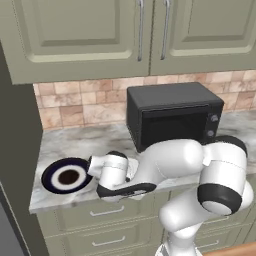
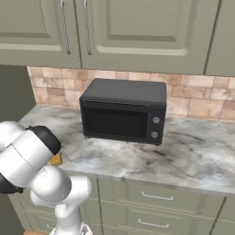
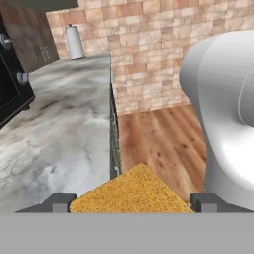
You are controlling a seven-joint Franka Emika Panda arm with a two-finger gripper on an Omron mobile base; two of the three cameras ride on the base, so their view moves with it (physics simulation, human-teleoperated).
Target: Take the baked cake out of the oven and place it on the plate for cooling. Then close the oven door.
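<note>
The marble counter point(image 1: 90, 142) is running below the green cabinets point(image 1: 75, 35), carrying a black toaster oven point(image 1: 172, 120) against the brick backsplash point(image 1: 80, 105). The white arm point(image 1: 170, 162) is folding low across the counter's front edge. The plate point(image 1: 50, 175) is lying at the counter's left end, just beside the hand. The gripper point(image 3: 131, 202) is standing with its fingers apart on either side of the cake point(image 3: 131, 193), which is sitting between them; contact cannot be told.
</note>
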